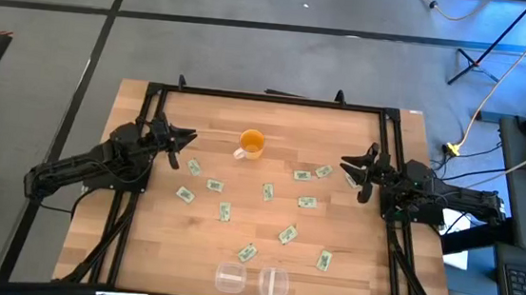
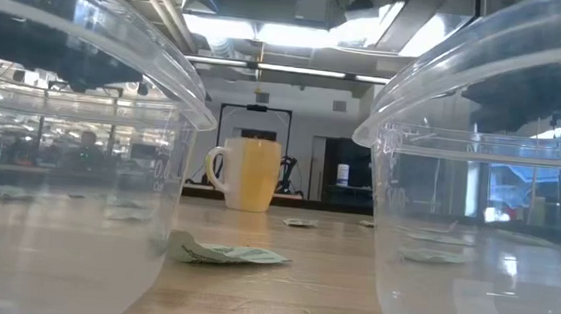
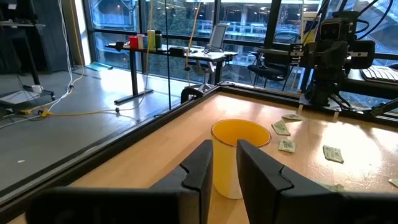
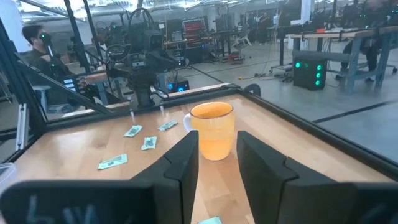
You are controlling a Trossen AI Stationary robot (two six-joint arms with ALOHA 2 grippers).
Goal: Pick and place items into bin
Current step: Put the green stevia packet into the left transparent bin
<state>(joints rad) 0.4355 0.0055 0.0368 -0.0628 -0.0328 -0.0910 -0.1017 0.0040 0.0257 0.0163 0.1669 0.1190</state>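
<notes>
Several small pale green and white packets (image 1: 267,193) lie flat and scattered over the wooden table; one shows between the bins in the low view (image 2: 223,254). My left gripper (image 1: 184,150) hovers open at the table's left side, pointing at the orange cup (image 3: 239,155), with its fingers apart (image 3: 225,171). My right gripper (image 1: 351,172) hovers open at the right side, also facing the cup (image 4: 212,129), fingers apart (image 4: 217,168). Neither touches anything. A packet (image 1: 351,179) lies close beside the right fingers.
Two clear plastic bins (image 1: 230,278) (image 1: 274,282) stand side by side at the table's near edge, filling the low view's foreground (image 2: 67,190) (image 2: 486,223). The orange cup (image 1: 251,145) stands upright toward the far edge. A black frame (image 1: 267,97) borders the table. A person (image 4: 37,50) sits beyond it.
</notes>
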